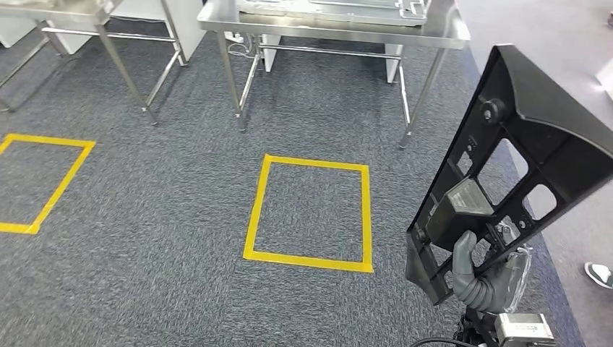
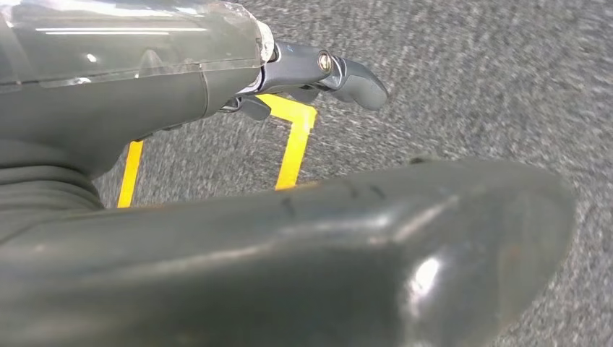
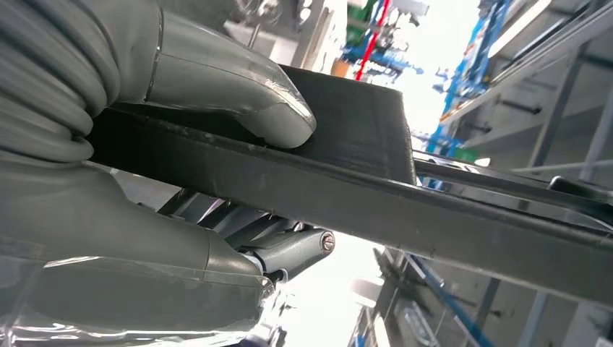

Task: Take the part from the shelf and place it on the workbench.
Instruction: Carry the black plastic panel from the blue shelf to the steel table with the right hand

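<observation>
In the head view, the right hand (image 1: 483,278) at the lower right of the frame grips the large black moulded plastic part with cut-out windows (image 1: 506,173) by its lower end, so the part stands tall and tilted up toward the upper right. The stainless steel workbench on thin legs (image 1: 329,25) lies along the top edge, well apart from the part, with a yellow tape square on the grey carpet (image 1: 311,211) between them. Held so low, the long part could swing or twist in the hold as the robot walks, and its upper corner could knock the bench edge on approach.

In the left wrist view, the left hand (image 2: 303,76) hangs over the carpet holding nothing; its fingers look curled in, so I judge it closed.

In the right wrist view, the grey thumb (image 3: 238,94) presses one face of the part's flat edge and darker fingers (image 3: 282,249) the other. The pinch covers little of the edge, so slipping is the main risk.
</observation>
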Controlling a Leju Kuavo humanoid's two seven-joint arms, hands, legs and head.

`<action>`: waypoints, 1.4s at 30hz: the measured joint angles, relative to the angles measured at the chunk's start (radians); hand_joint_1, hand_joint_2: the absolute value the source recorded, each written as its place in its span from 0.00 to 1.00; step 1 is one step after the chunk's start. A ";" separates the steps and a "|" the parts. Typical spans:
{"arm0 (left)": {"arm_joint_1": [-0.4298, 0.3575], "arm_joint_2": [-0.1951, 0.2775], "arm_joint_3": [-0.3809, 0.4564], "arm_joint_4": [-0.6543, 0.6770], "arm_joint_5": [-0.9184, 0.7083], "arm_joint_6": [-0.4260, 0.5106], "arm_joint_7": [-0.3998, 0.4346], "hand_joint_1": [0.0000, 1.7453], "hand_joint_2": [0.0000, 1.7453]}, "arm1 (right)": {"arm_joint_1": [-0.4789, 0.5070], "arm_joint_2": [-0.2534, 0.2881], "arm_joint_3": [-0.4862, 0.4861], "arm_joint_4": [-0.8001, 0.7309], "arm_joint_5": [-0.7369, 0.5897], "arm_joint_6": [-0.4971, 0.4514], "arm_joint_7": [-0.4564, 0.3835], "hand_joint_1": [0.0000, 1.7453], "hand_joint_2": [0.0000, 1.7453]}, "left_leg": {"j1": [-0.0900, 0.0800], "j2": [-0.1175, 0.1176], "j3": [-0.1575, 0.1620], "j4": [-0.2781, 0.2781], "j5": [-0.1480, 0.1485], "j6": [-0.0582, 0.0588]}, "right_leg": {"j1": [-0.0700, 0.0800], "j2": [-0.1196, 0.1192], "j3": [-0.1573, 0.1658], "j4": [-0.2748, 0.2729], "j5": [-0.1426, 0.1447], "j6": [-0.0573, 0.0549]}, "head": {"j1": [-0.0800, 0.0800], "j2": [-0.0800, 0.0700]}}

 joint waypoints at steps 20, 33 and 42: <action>0.005 0.008 0.002 0.000 0.028 -0.038 -0.019 0.00 0.00 | -0.030 -0.004 0.000 0.054 0.194 -0.036 0.211 1.00 1.00 | -0.013 -0.064 -0.030 0.030 -0.011 -0.010 | 0.023 0.052 0.126 -0.178 0.031 -0.046 | 0.000 0.000; 0.013 0.007 0.002 0.001 0.020 -0.053 -0.009 0.00 0.00 | -0.200 -0.069 0.000 0.119 0.169 0.031 0.255 1.00 1.00 | -0.006 -0.053 0.070 0.007 -0.065 -0.006 | 0.007 0.007 0.022 -0.135 0.099 -0.010 | 0.000 0.000; 0.007 0.007 0.002 0.001 0.016 -0.056 0.001 0.00 0.00 | -0.517 -0.167 0.040 0.357 0.128 0.115 0.328 1.00 1.00 | -0.004 -0.056 -0.084 0.273 -0.147 -0.044 | 0.016 0.021 0.064 -0.171 0.077 -0.073 | 0.000 0.000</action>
